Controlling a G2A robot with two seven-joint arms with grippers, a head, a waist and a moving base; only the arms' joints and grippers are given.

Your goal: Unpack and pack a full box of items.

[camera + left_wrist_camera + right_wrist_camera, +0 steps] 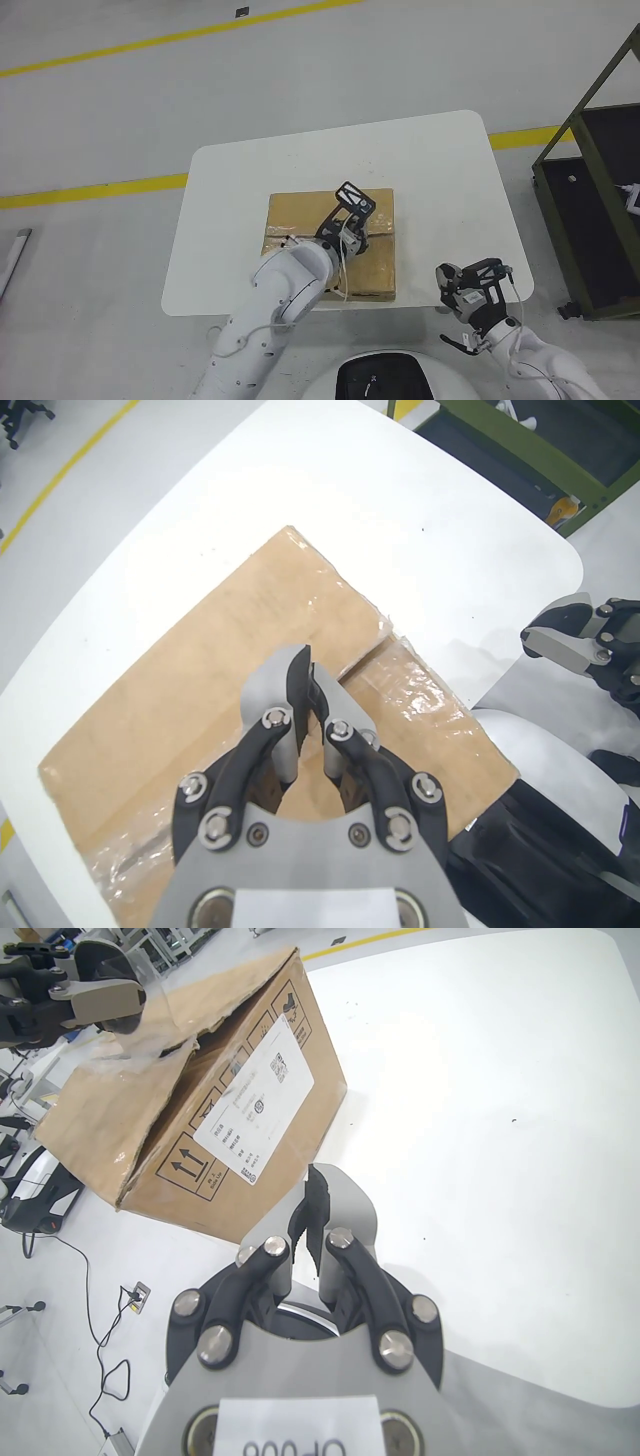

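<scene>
We see a white table (430,150) with rounded corners, and on it the cardboard box (290,215). The box sits midway along the table's near edge, well in from both side edges. Its top flaps are down, though the flap nearest the right arm bows up at its torn edge and leaves a dark gap along the side.

The left gripper (306,672) hangs over the top of the box, right above the seam where the flaps meet. Its fingers are pressed together at the tips. We cannot tell whether anything thin is caught between them.

The right gripper (314,1198) is at the near edge of the table by the right corner, apart from the box. Its fingers are also closed against each other, and it holds nothing.

Wrinkled clear tape (420,695) covers parts of the box top. A white label (255,1113) is stuck on the side of the box facing the right gripper, among printed handling marks.
</scene>
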